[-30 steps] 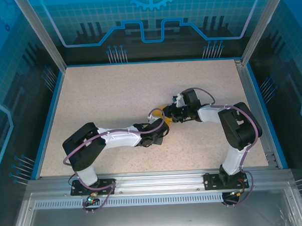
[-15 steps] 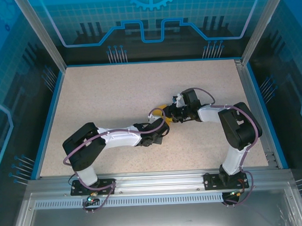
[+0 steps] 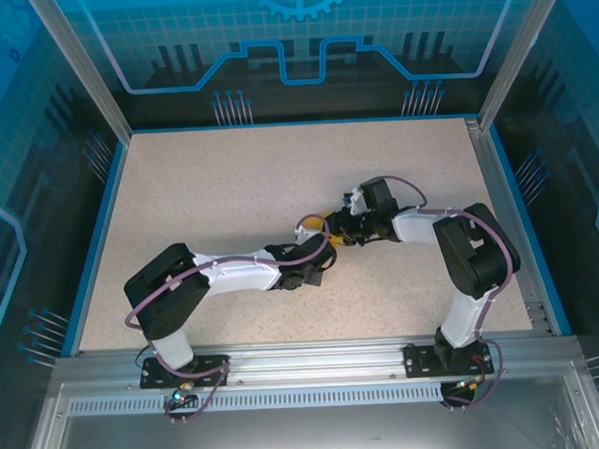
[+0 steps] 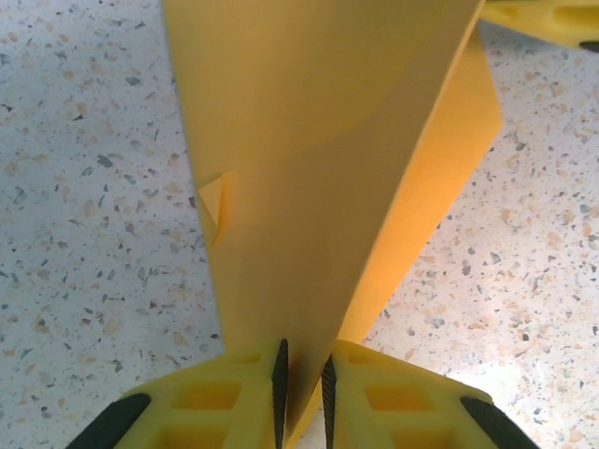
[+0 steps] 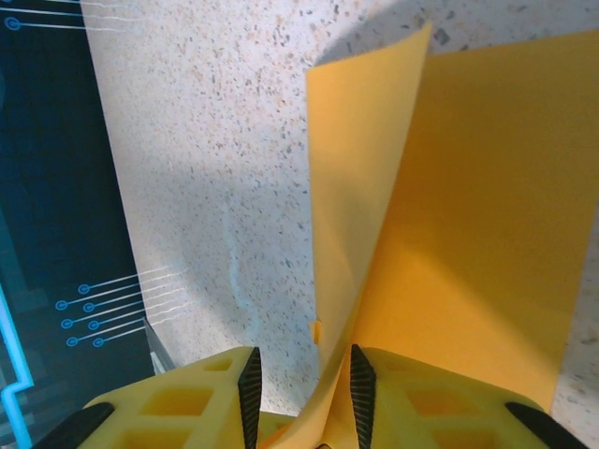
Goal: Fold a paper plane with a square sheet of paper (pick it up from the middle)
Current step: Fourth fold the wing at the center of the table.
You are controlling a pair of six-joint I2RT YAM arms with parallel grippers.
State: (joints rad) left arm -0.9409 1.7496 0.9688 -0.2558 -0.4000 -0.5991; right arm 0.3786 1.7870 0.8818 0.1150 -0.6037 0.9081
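Seen from above, the right arm's [image 3: 470, 247] wrist has shifted slightly since a second ago, and less orange shows between the two tools than before. The left arm [image 3: 232, 272] lies as it did, and both arms still meet near the middle of the worktop [image 3: 228, 178].

The square sheet of paper [image 3: 322, 221] stands up off the speckled surface between the two tool heads. At the left tool [image 4: 301, 374] [image 3: 332, 245] the black pads [image 4: 280, 372] are nearly together and pinch the lower edge of the sheet [image 4: 318, 140], which rises away from them as a tall panel with a second layer behind it to the right and a tiny dog-eared corner at its left edge.

At the right tool [image 5: 304, 383] [image 3: 341, 228] the jaws stand partly apart. A curled flap of the sheet [image 5: 487, 234] runs down between them against the right-hand pad [image 5: 361, 383], clear of the other pad.

The paper hides much of the worktop [image 4: 94, 187] ahead of both wrist cameras. A dark blue printed wall panel [image 5: 47, 187] stands to the left of the right tool
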